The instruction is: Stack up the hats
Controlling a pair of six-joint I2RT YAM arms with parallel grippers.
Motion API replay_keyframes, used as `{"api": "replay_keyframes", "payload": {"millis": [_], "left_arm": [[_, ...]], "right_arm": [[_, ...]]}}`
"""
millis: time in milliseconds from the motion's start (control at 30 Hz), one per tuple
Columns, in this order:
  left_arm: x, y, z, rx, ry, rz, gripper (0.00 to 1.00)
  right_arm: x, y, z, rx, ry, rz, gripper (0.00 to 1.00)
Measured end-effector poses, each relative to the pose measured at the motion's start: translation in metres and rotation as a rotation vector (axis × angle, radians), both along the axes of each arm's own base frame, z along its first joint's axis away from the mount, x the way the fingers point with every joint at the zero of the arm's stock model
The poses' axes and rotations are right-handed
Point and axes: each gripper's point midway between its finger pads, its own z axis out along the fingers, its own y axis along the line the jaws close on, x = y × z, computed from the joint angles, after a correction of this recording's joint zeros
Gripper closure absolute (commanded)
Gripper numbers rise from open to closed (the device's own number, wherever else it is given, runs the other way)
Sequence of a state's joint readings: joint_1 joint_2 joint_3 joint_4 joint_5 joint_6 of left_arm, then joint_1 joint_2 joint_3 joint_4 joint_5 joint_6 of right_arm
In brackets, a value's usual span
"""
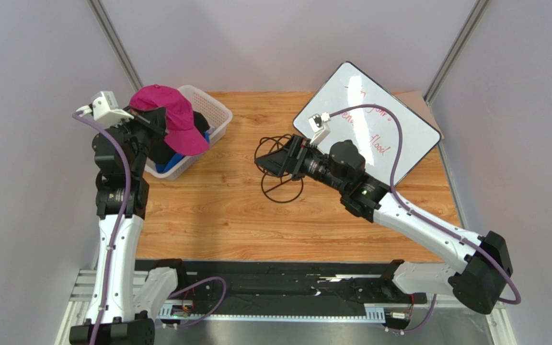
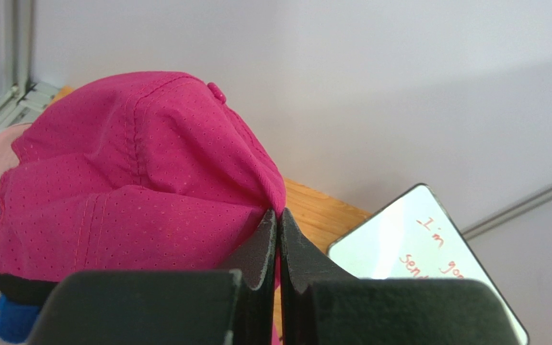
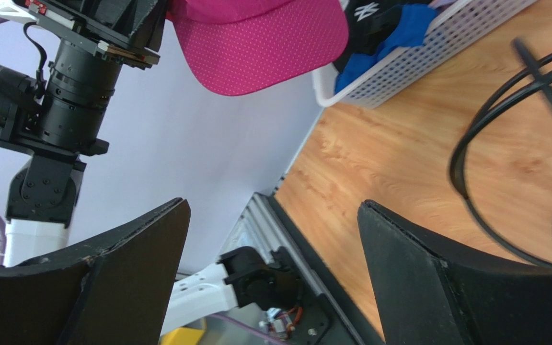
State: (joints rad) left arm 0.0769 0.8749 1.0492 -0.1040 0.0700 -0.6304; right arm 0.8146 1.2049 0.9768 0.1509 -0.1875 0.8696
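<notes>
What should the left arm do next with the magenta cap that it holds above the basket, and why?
Probably carry the magenta cap rightward toward the black wire stand at the table's middle. The left fingers are shut on the cap's fabric, and it hangs lifted above the white basket, where other caps lie. The right fingers stand open beside the stand, holding nothing.
</notes>
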Motion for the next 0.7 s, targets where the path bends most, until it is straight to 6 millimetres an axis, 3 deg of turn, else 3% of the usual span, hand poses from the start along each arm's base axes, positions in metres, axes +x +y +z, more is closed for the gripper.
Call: {"api": "replay_keyframes", "payload": {"millis": [167, 233, 433, 700], "left_arm": [[-0.012, -0.02, 0.027, 0.006, -0.057, -0.059, 1.0], [-0.016, -0.039, 0.034, 0.004, -0.073, -0.115, 1.0], [-0.021, -0.084, 0.036, 0.006, -0.074, -0.229, 1.0], [-0.022, -0.128, 0.039, 0.026, -0.089, -0.318, 1.0]], "right_arm": [[-0.012, 0.016, -0.004, 0.073, 0.076, 0.032, 0.05], [-0.017, 0.021, -0.007, 0.101, 0.1, 0.042, 0.05], [-0.023, 0.029, -0.017, 0.17, 0.189, 0.055, 0.05], [-0.016, 0.029, -0.019, 0.222, 0.23, 0.017, 0.05]]}}
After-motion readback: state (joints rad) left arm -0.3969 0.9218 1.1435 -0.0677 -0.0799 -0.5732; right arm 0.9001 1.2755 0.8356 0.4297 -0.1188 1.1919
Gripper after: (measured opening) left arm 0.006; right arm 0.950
